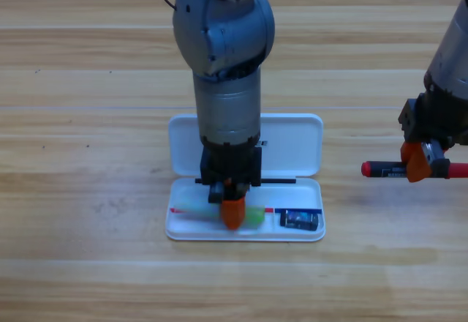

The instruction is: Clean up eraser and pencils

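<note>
The left arm's fingers (232, 211) point straight down into the front tray of the open white case (292, 146), and whether they are spread or pressed together cannot be told. They sit right on the green pencil (191, 209), which lies flat along the tray and sticks out on both sides of them. The eraser (300, 219) lies in the same tray, just to the right of those fingers and apart from them. The right arm's fingers (418, 162) hover over the bare tabletop (88, 190), well right of the case, pinching the black-and-red pencil (384, 168) crosswise; its red ends poke out on either side.
</note>
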Action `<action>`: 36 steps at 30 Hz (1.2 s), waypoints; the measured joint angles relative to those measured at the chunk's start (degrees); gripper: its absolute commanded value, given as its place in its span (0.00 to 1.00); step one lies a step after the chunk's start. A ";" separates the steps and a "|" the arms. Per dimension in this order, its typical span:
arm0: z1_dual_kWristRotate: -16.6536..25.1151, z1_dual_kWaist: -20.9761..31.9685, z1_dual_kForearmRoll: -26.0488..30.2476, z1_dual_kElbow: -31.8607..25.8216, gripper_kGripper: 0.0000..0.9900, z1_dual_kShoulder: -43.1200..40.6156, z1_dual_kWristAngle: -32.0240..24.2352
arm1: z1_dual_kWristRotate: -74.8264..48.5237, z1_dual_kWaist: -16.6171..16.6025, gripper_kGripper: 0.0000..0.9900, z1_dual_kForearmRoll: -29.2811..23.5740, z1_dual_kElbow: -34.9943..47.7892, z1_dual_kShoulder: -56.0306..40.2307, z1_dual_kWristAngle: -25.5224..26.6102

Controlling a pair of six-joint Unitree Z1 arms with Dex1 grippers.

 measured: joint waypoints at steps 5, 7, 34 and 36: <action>-0.80 -0.01 0.00 0.00 0.98 0.47 0.00 | 0.70 1.19 0.00 0.37 0.00 -0.20 0.00; -0.85 -0.01 0.00 0.00 1.00 0.60 0.00 | 1.25 1.83 0.00 0.49 -0.01 -0.26 0.00; 8.69 25.94 -2.36 22.70 1.00 -33.34 -8.89 | 10.70 15.86 0.00 7.20 -31.23 17.53 -2.49; 10.19 28.84 -5.00 27.18 1.00 -33.83 -9.43 | 10.70 16.12 0.00 7.21 -33.50 19.72 -2.60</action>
